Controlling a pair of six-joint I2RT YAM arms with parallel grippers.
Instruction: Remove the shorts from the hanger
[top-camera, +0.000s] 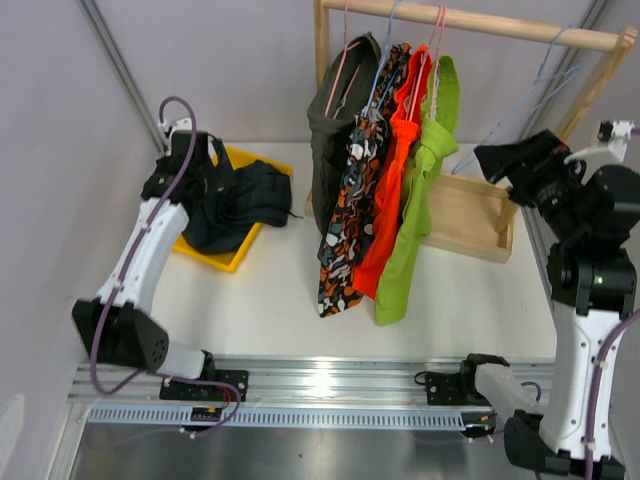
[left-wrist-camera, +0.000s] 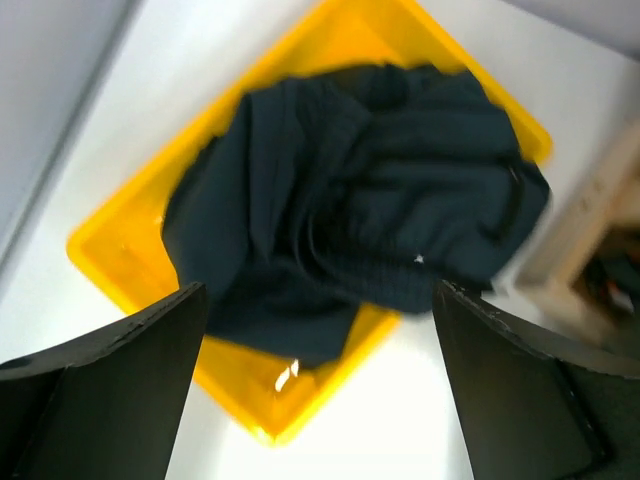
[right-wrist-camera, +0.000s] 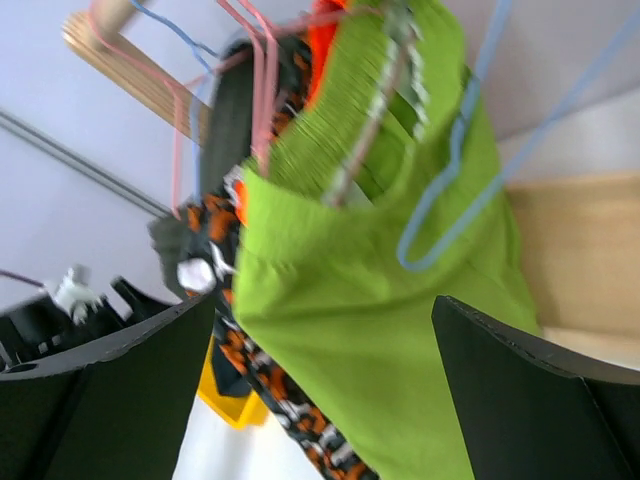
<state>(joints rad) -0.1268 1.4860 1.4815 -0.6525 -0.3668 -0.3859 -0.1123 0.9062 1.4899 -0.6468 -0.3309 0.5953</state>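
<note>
Dark olive shorts (top-camera: 335, 130), camouflage print shorts (top-camera: 352, 200), bright orange shorts (top-camera: 392, 180) and lime green shorts (top-camera: 420, 190) hang on hangers from a wooden rail (top-camera: 480, 22). An empty blue hanger (top-camera: 520, 110) hangs at the rail's right. The dark navy shorts (top-camera: 240, 205) lie crumpled in a yellow tray (top-camera: 225, 258), also in the left wrist view (left-wrist-camera: 360, 210). My left gripper (left-wrist-camera: 320, 400) is open and empty above the tray's near corner. My right gripper (right-wrist-camera: 320, 400) is open and empty, facing the lime green shorts (right-wrist-camera: 370, 300) from the right without touching them.
The wooden rack's base tray (top-camera: 470, 220) sits behind the hanging shorts. A metal rail (top-camera: 320, 385) runs along the near table edge. Grey walls close in at left and back.
</note>
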